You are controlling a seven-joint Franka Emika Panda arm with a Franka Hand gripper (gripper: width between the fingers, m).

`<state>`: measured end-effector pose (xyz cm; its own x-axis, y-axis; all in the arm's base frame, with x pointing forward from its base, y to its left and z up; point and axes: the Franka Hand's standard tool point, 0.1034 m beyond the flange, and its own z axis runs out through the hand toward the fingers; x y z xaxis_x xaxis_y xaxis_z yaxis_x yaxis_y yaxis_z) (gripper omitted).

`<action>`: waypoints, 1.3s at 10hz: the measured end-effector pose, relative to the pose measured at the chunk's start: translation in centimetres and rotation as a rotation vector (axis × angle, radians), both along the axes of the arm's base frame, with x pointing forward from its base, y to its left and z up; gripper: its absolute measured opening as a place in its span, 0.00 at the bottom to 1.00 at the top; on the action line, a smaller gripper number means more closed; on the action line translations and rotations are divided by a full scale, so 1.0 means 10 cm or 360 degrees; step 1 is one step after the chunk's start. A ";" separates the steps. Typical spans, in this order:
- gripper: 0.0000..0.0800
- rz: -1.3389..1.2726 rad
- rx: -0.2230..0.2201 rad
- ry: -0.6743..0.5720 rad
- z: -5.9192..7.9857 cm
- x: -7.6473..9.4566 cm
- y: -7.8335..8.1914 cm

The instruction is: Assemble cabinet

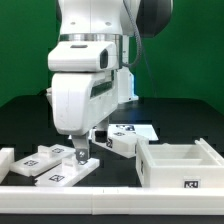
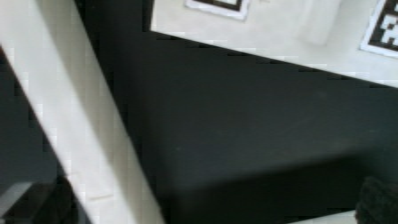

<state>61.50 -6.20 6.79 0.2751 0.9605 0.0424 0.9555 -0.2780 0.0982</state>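
Note:
The cabinet's box body (image 1: 176,166), white with open compartments and a tag on its front, stands at the exterior view's right. Several smaller white tagged pieces (image 1: 48,166) lie at the exterior view's left. Another small white piece (image 1: 122,146) lies near the middle. My gripper (image 1: 80,157) hangs low over the right end of the left-hand pieces. In the wrist view a long white piece (image 2: 80,130) runs slantwise beside one dark finger (image 2: 18,205). The other finger (image 2: 382,200) is far from it. My gripper (image 2: 199,212) is open, with bare dark table between the jaws.
The marker board (image 1: 133,131) lies flat on the black table behind the gripper. A white rail (image 1: 60,186) runs along the table's front edge. A green wall stands behind.

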 end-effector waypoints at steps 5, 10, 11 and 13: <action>1.00 -0.0386 0.0082 0.0122 -0.20 -0.31 -0.47; 1.00 -0.0482 0.0118 0.0192 -0.33 -0.34 -0.53; 1.00 -0.0502 0.0122 0.0186 -0.42 -0.38 -0.55; 1.00 -0.0529 0.0132 0.0168 -0.50 -0.37 -0.53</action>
